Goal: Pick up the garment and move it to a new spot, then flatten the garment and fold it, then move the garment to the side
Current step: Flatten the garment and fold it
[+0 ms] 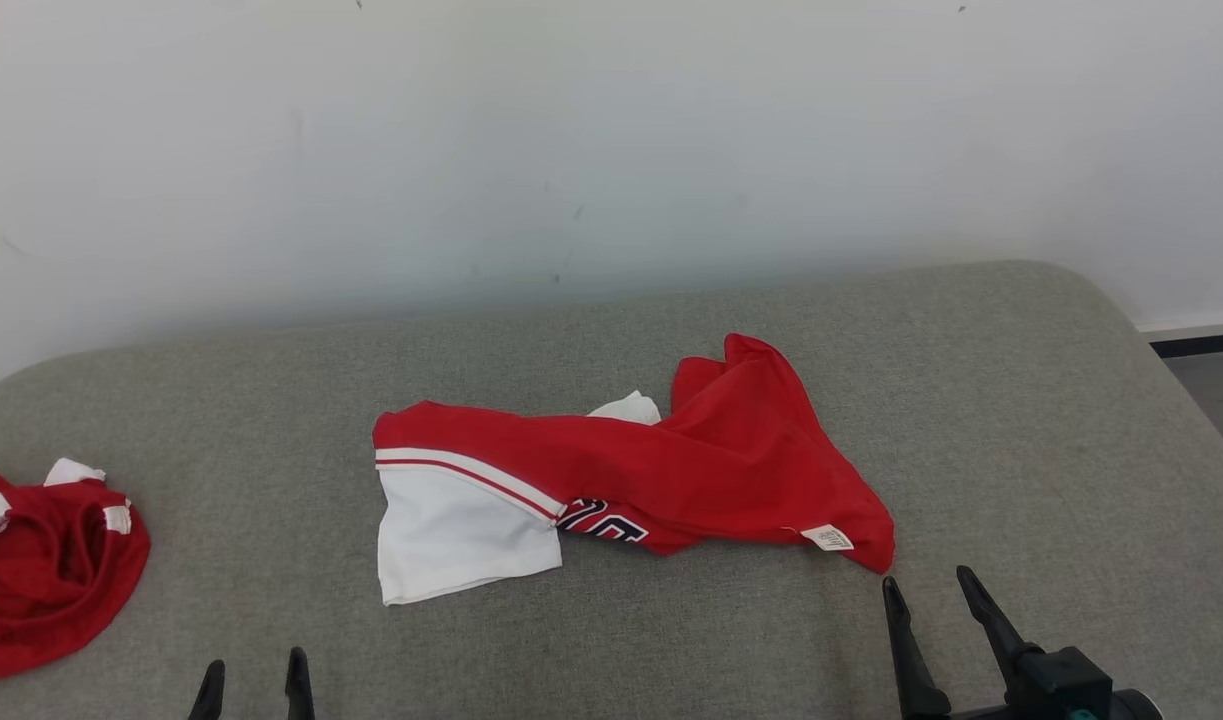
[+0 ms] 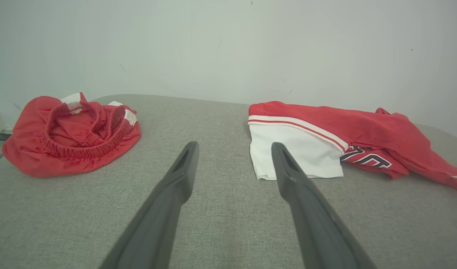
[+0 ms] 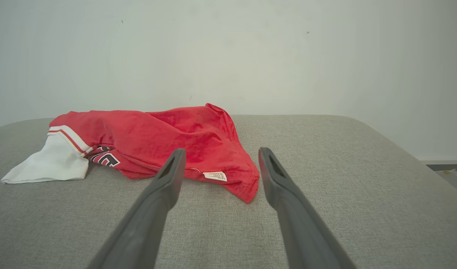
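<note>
Garment (image 1: 671, 470), red with a white panel (image 1: 451, 535) at its left end, lies crumpled in a long heap near the middle of the grey padded surface (image 1: 671, 640), stretched left to right across the head view. A red-and-white stripe runs where red meets white. Dark lettering (image 1: 601, 522) (partly folded under, not readable) shows just beside the panel on the near side. A small white label (image 1: 828, 538) sits near the garment's right near corner.

The right wrist view brings out lines of print on that label, too small to read, and the raised hump of red cloth at the far right end. The left wrist view looks instead along the white panel's near edge and the stripe above it.

The right gripper (image 1: 926, 578) hovers just short of the garment's right corner, fingers spread wide with nothing between them, clear of the cloth. The left gripper (image 1: 256, 660) sits at the bottom edge of the head view, its fingers likewise spread and empty, apart from the white panel.

A second red piece (image 1: 41, 580) lies bunched at the surface's left edge, well apart from the garment. The left wrist view shows its gathered elastic waistband and bits of white trim. A pale wall (image 1: 571, 150) stands behind, with a dark skirting strip (image 1: 1201, 345) at far right.
</note>
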`<state>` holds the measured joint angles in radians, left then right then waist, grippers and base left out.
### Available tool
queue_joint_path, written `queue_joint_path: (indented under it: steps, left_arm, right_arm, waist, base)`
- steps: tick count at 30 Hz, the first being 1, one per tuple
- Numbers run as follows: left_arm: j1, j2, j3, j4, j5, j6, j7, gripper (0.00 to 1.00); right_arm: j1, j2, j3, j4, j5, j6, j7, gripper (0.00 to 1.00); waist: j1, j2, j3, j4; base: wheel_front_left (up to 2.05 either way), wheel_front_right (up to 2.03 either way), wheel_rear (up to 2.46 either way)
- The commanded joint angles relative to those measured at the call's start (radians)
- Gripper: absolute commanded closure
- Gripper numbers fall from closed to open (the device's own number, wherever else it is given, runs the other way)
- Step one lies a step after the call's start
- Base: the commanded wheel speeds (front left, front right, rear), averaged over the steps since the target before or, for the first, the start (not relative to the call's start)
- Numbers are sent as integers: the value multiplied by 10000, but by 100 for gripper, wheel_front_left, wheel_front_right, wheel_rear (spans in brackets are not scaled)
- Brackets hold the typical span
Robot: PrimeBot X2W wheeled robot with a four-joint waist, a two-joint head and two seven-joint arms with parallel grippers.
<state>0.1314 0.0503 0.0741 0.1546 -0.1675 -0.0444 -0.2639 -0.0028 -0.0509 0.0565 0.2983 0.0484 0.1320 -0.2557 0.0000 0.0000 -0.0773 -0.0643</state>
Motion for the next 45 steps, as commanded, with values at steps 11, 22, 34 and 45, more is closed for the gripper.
queue_joint_path:
  steps: [11,22,34,45]
  left_arm:
    - [160,4,38,-14,-38,38,-7,0]
    - [-459,5,-129,297,96,-70,-7,0]
    - [-3941,155,-812,3502,331,-19,1266,0]
    - [-5870,151,-931,5802,410,626,2000,0]
  right_arm:
    - [8,9,-81,122,152,-27,-28,0]
    - [-437,9,-333,266,388,-27,451,0]
    - [-3120,8,-874,1888,321,-27,3121,0]
    - [-4768,7,-1002,3376,559,-27,4212,0]
  waist:
    - [0,0,17,15]
    - [0,0,267,54]
    - [0,0,1683,-257]
    - [0,0,2878,-467]
  base:
    - [0,0,0]
    - [0,0,0]
    - [0,0,0]
    - [0,0,0]
